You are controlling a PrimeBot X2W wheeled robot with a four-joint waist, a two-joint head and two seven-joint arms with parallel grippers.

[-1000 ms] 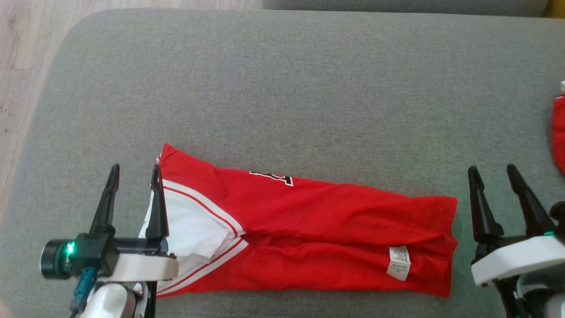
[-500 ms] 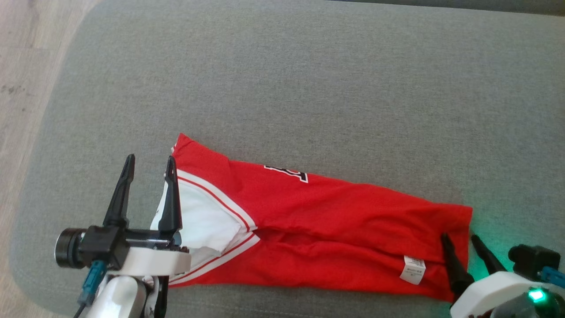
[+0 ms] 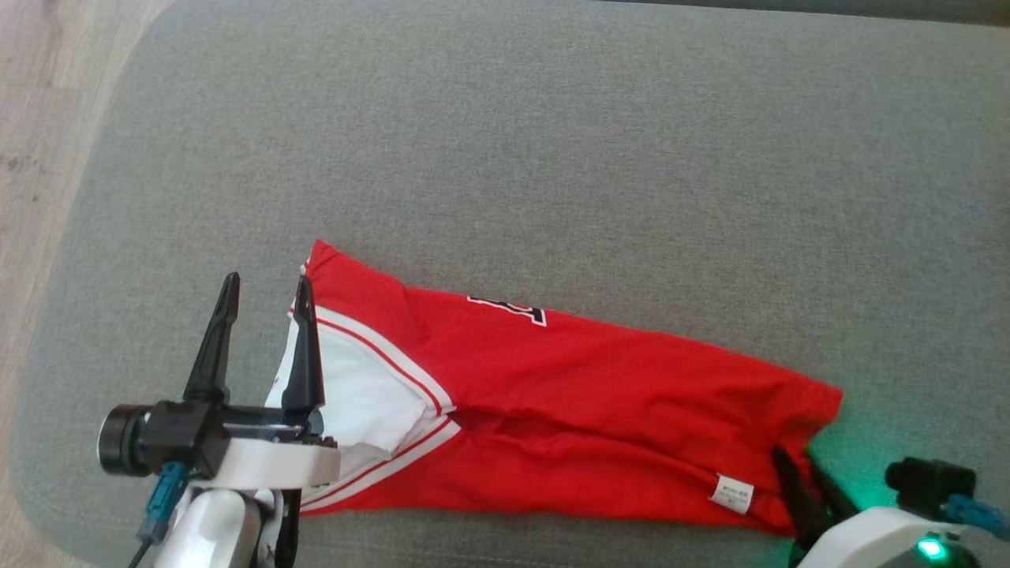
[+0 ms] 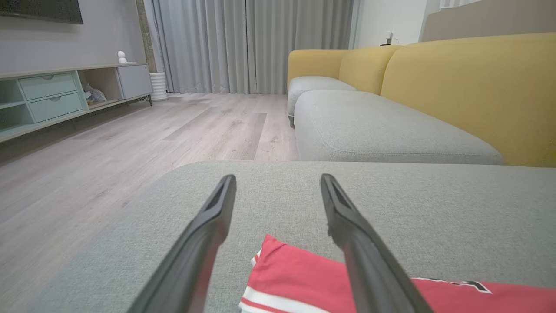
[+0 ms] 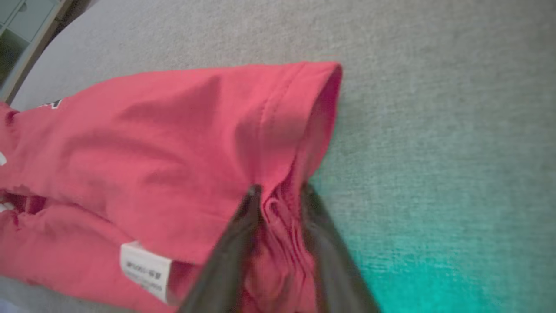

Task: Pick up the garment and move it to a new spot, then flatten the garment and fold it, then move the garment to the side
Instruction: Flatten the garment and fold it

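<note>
Lower right: the right hand (image 3: 795, 459), clear of the red jersey (image 3: 568, 410) a second ago, now is closing on its hem on the grey cushion (image 3: 552, 158). The left hand (image 3: 267, 278) stays spread, so a lift looks imminent.

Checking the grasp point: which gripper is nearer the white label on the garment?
Right. The right gripper straddles the hem of the garment, just beside the label. The left gripper sits at the opposite end, by the white trim.
</note>
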